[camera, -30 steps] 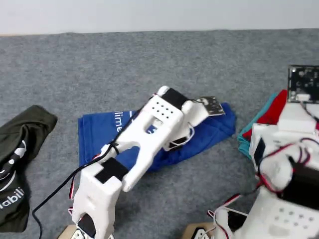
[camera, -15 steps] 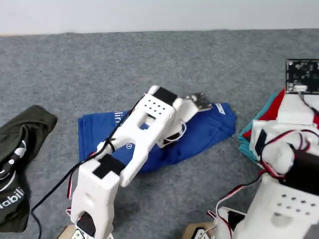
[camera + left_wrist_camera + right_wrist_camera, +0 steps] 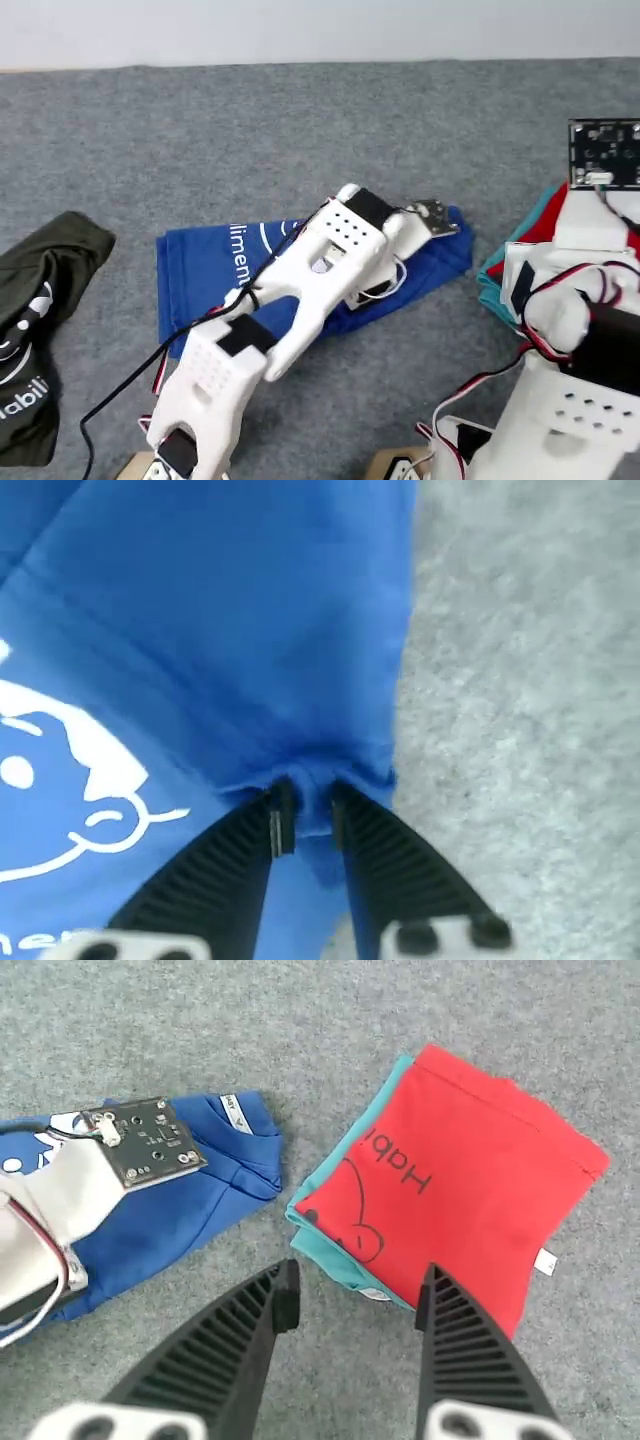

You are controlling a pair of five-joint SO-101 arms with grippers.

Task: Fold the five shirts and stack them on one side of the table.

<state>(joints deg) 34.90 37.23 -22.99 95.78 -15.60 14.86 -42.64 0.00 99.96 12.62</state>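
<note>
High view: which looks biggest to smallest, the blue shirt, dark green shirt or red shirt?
1. blue shirt
2. dark green shirt, cut off at the edge
3. red shirt, mostly hidden, so true size unsure

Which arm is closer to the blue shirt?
Left. The left end effector pinches the blue shirt at its edge. The right end effector hangs open above the table, apart from it, near the red shirt.

Blue shirt (image 3: 220,630): soft matt cloth w/ smooth white print. Table (image 3: 300,120): grey, rough, fuzzy, prob. felt or carpet. Red shirt (image 3: 470,1190) & teal shirt (image 3: 345,1265): matt cloth. Left arm (image 3: 310,270), right arm (image 3: 570,400): 2 smooth white plastic shells, slight sheen. Right gripper (image 3: 360,1295): black ribbed matt plastic.
</note>
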